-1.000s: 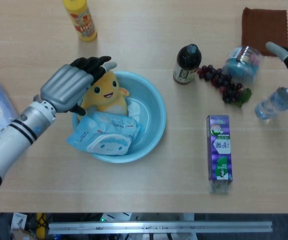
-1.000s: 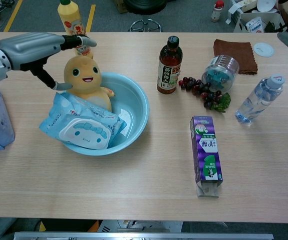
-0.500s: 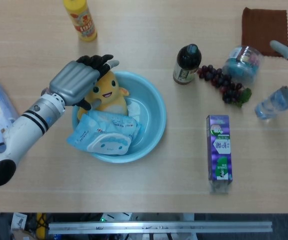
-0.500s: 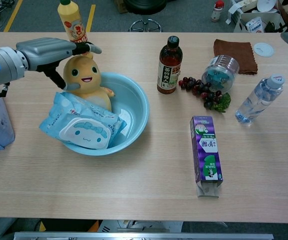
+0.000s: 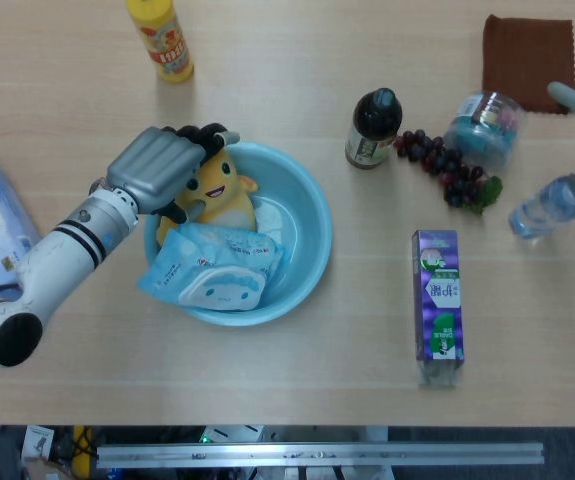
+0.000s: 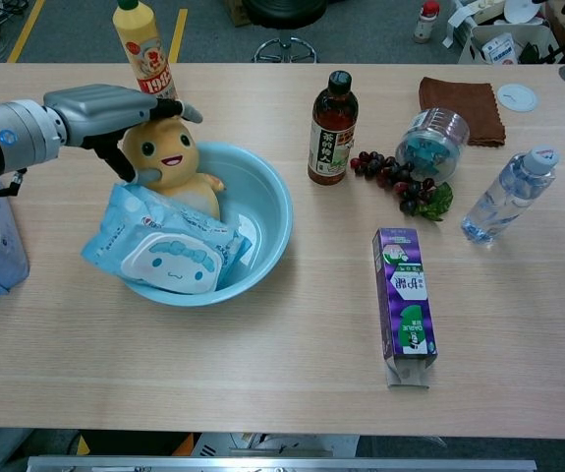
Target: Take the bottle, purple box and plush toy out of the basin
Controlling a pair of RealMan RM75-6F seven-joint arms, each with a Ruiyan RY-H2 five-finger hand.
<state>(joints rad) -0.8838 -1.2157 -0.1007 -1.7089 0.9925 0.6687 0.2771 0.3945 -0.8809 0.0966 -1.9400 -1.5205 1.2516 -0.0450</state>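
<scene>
1 plush toy (image 5: pixel 217 185) under left hand (image 5: pixel 157 172); 1 basin (image 5: pixel 307 240).

The yellow plush toy (image 5: pixel 215 186) with a smiling face sits upright at the back left of the round light blue basin (image 5: pixel 307 235). The purple box (image 5: pixel 437 305) lies flat on the table, well to the right of the basin. The clear water bottle (image 5: pixel 549 207) with a white cap stands upright on the table near the far right edge. Both the box and the bottle are outside the basin
</scene>
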